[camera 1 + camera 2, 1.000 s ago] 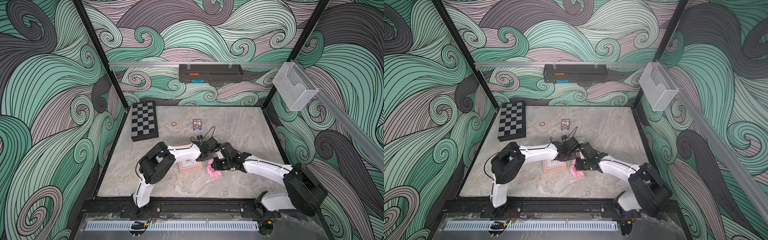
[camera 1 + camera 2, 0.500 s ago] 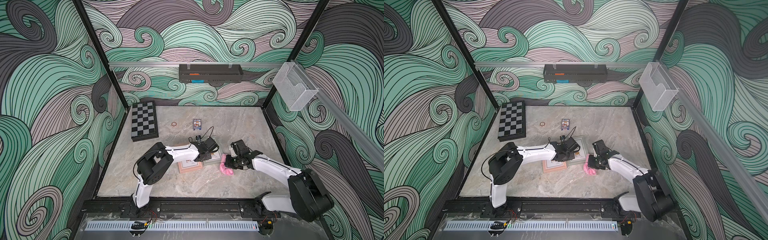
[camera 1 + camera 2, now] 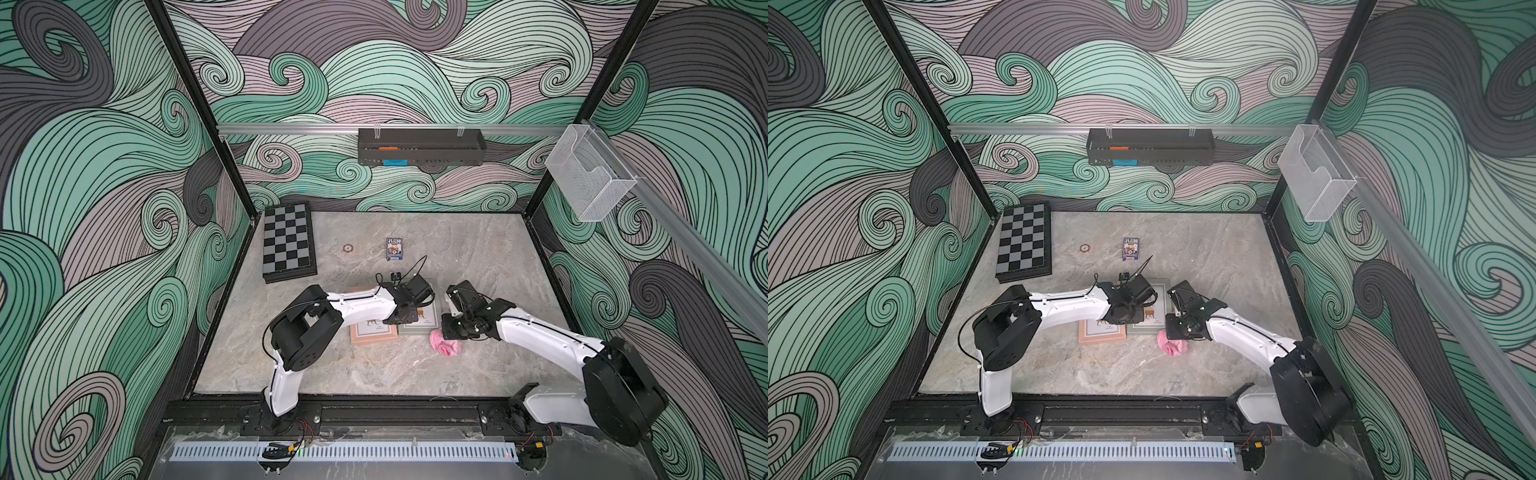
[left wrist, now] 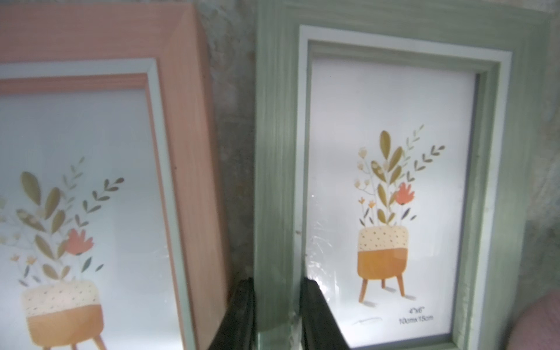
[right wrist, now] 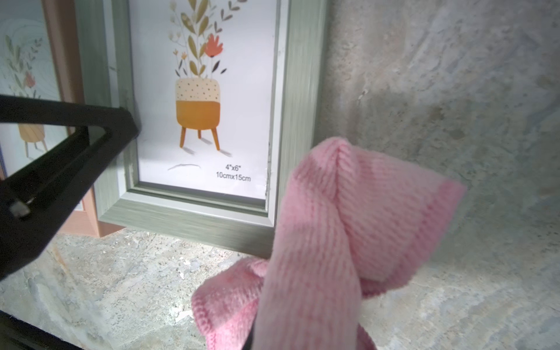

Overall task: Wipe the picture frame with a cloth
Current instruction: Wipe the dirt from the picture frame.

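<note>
While the left arm (image 3: 357, 305) reaches in from 7 o'clock, the left jaws are clenched on the green frame (image 3: 430, 318), which lies flat near the centre of the tabletop (image 3: 374, 374). In the left wrist view two black fingers (image 4: 241, 315) straddle one long rail of that frame. One finger is in the gap toward the pink frame (image 4: 188, 151) and the other is on the glass.

The pink frame also lies flat, at the green frame's 8 o'clock, with the long sides near parallel. The wrist view shows a thin strip of tabletop between them. Both frames hold the same potted-plant print.

The right arm (image 3: 540, 336) comes in from 4 o'clock. The right jaws are squeezed fully together on the cloth (image 3: 446, 347), which is pink and bunched into a wad. In both top views the cloth is at the green frame's 5 o'clock, just off its near right corner, over bare tabletop and off the glass. In the right wrist view its folds (image 5: 333, 242) rise in front of that corner. Whether it touches the frame or the tabletop cannot be told. The jaws themselves are nearly hidden by the fabric.

A chessboard (image 3: 288, 241) lies at 10 o'clock by the back left corner. A card box (image 3: 394, 248) lies at the frames' 12 o'clock, with a small ring (image 3: 348, 248) at the box's 9 o'clock. A black shelf (image 3: 419, 147) hangs on the back wall and a clear bin (image 3: 586, 174) on the right rail.
</note>
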